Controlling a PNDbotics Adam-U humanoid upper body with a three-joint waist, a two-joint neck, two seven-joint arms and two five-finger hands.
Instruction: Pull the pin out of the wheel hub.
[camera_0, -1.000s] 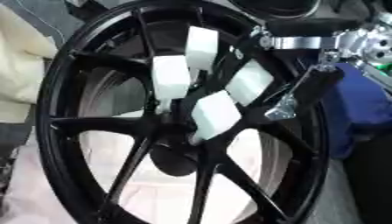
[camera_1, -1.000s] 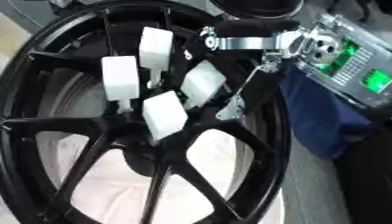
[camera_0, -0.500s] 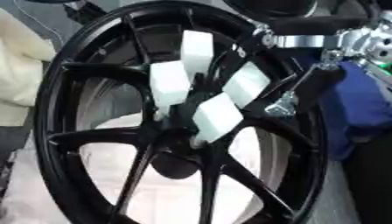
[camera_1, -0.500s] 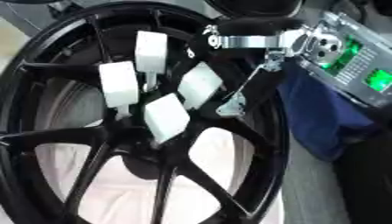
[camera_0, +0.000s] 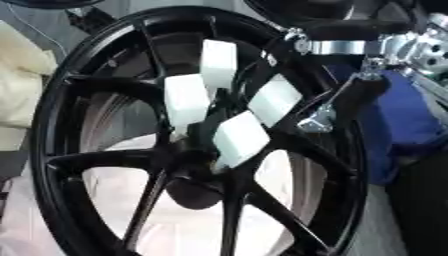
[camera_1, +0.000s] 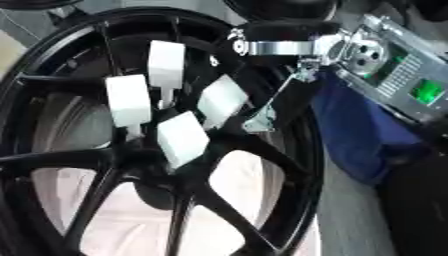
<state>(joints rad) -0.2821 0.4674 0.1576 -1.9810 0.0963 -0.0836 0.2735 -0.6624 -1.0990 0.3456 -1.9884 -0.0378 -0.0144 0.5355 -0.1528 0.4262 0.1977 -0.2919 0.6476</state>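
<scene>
A large black spoked wheel (camera_0: 79, 100) stands tilted and fills both views. Its dark round hub centre (camera_0: 192, 192) sits low in the middle. My right hand (camera_0: 186, 102) reaches in from the upper right on a black arm with a silver wrist ring (camera_0: 346, 46). Its four white pads are grouped in front of the spokes, just above the hub centre. I cannot make out the pin, and whatever lies between the pads is dark and hidden. My left hand shows in neither view.
A white cloth (camera_0: 188, 230) shows through the lower spokes. A blue cloth (camera_0: 402, 125) lies right of the rim, beside the arm's grey housing with a green light (camera_1: 424, 90). Something cream-coloured (camera_0: 17, 85) sits at the left edge.
The whole picture has shifted a little. The white pads stay in front of the hub and sit as far apart as before.
</scene>
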